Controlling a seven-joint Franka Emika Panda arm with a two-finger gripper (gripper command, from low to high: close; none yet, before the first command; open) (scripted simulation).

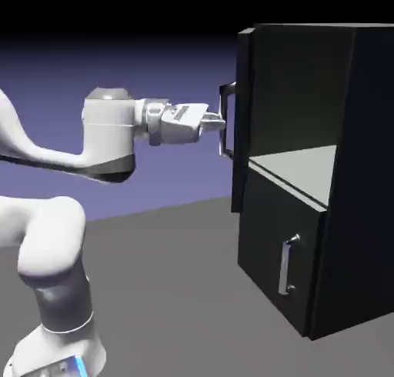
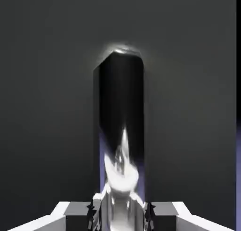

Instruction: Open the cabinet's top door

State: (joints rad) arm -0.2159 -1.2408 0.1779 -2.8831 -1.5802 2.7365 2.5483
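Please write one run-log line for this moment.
hand: closed on bar handle | top door: open | lower door: shut

Bright glare washes out the white arm (image 1: 108, 137) behind the jaws, while the top door (image 2: 52, 107) ahead of them stays dim; between them the handle (image 2: 121, 107) mirrors a blown-out, warped highlight, and beyond, the backdrop (image 1: 177, 75) darkens upward into black
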